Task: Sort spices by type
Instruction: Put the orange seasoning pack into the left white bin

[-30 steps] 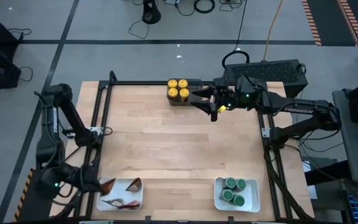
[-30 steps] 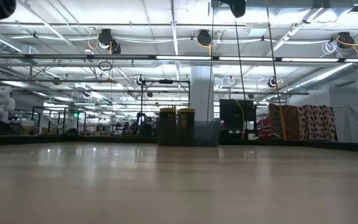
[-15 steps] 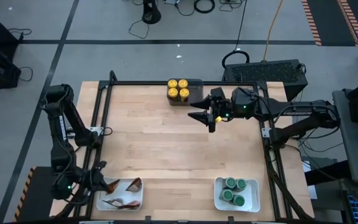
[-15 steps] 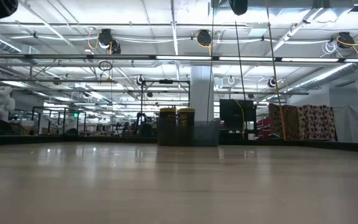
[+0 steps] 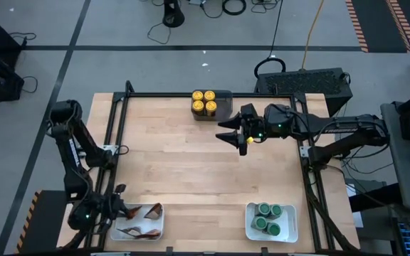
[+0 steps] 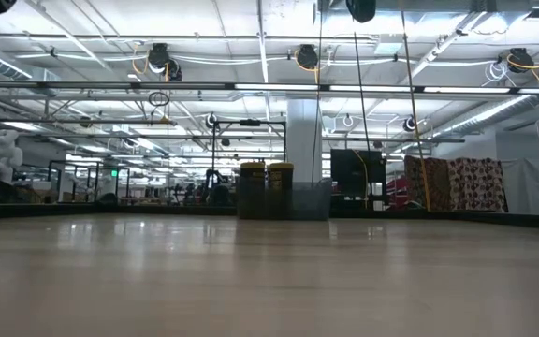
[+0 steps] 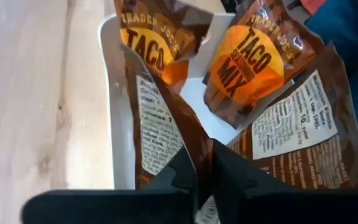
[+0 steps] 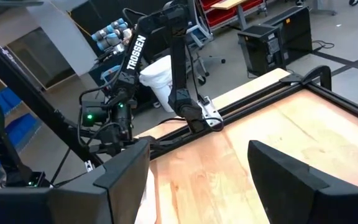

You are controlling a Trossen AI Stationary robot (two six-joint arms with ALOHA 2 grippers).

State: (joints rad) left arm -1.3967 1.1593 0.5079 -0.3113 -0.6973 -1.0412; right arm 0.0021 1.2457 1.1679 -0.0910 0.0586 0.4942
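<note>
Spices are seen sorted into three containers on the wooden table. Four yellow-lidded jars are packed in the dark grey bin at the table's far edge, and green-lidded jars are gathered in a white tray at the near right corner. Brown-orange taco seasoning packets are held in another white tray at the near left corner. The left gripper is placed over that tray's left end, and its fingers are seen almost together, pinching the top edge of one packet that stands inside the tray. The right gripper is held above the table just to the right of the grey bin and slightly nearer than it, with its fingers spread apart and nothing between them. In the low view, two of the yellow-lidded jars are shown standing upright in the bin.
</note>
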